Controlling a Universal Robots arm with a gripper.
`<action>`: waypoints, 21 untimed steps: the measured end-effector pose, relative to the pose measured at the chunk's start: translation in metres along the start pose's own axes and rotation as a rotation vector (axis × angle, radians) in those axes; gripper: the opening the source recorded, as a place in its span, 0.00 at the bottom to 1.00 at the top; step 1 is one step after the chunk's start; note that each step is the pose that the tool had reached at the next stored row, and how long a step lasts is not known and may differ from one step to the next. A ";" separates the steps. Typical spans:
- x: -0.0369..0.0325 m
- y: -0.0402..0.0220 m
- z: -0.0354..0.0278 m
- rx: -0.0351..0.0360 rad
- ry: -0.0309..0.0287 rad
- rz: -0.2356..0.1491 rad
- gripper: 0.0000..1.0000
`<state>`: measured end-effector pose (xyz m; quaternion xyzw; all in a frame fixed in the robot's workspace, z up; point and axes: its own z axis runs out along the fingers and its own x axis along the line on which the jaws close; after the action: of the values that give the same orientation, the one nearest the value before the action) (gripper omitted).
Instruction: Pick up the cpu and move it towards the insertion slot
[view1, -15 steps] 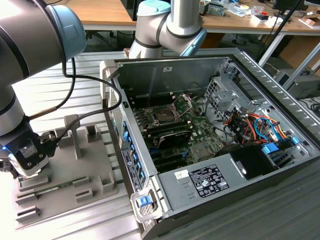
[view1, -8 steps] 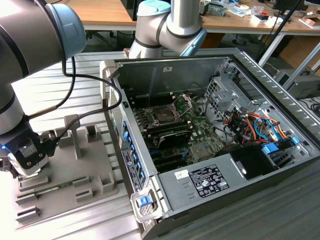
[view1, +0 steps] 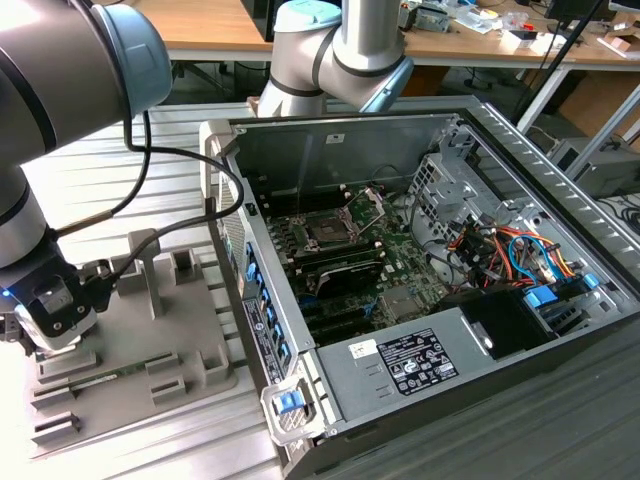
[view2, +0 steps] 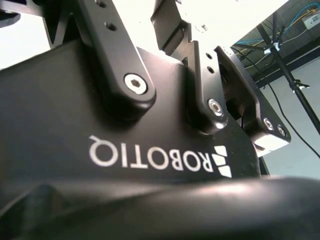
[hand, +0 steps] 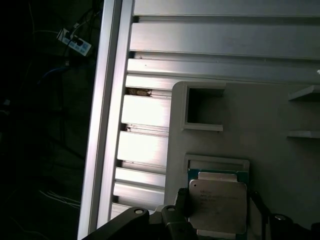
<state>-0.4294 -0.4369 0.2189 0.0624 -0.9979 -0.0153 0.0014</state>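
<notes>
Silvery flat square cpu (hand: 218, 202) in grey plastic fixture (hand: 260, 115) under claw (hand: 218, 215); claw part open. Likely light, rigid, fragile: grip edges.

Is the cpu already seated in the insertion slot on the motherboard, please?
No, in the first wrist view the cpu lies in a framed recess of the grey fixture plate, not in a socket.

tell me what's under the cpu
The cpu lies in a rimmed pocket of the grey fixture plate, with the rim showing beside it. The pocket floor beneath the chip is covered and cannot be seen.
</notes>
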 end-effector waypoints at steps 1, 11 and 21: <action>0.0000 0.0000 -0.0002 -0.0001 0.0000 0.000 0.55; 0.0000 0.0001 -0.0020 -0.0008 -0.0001 0.000 0.55; -0.0001 0.0001 -0.0044 -0.0014 -0.0003 0.000 0.55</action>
<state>-0.4294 -0.4369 0.2234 0.0624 -0.9979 -0.0160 0.0013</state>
